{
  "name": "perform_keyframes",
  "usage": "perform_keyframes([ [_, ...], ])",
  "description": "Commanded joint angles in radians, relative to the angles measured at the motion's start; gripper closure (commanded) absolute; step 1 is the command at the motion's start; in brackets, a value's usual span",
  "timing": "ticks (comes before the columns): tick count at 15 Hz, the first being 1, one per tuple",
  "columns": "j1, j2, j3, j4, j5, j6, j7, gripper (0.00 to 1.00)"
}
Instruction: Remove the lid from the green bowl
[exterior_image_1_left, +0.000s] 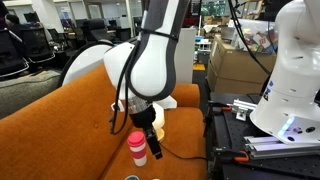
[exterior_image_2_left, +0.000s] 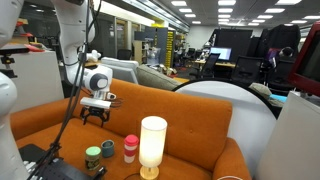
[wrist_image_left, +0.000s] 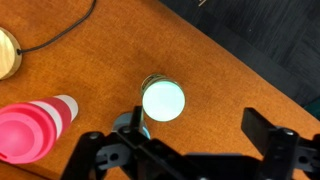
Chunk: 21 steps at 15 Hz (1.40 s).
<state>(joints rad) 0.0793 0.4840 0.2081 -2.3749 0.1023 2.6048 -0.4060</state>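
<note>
Lidded green bowl (wrist_image_left: 149, 83) on the orange sofa seat (wrist_image_left: 235, 85), with the gripper (wrist_image_left: 185, 150) poised over it.
In the wrist view the round pale lid (wrist_image_left: 163, 101) lies just ahead of the fingers' line, a little toward the pink cup (wrist_image_left: 35, 128), and not yet between them. Being round, it has no long axis to match. The jaws stand wide apart, holding nothing. In an exterior view the gripper (exterior_image_2_left: 95, 112) hangs above the seat, so a small shift and a descent seem due.

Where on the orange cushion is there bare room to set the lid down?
In the wrist view, bare cushion lies right of the lidded bowl, up to the cushion's edge. Left is crowded: pink cup, lamp base, cable.
</note>
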Motion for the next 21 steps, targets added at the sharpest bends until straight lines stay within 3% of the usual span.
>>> perform_keyframes([
  [1, -0.062, 0.101, 0.052, 0.049, -0.006, 0.04, -0.069, 0.0],
  [12, -0.057, 0.138, 0.047, 0.068, -0.044, 0.061, -0.031, 0.0],
  [21, -0.069, 0.416, 0.038, 0.233, -0.077, 0.103, -0.023, 0.0],
])
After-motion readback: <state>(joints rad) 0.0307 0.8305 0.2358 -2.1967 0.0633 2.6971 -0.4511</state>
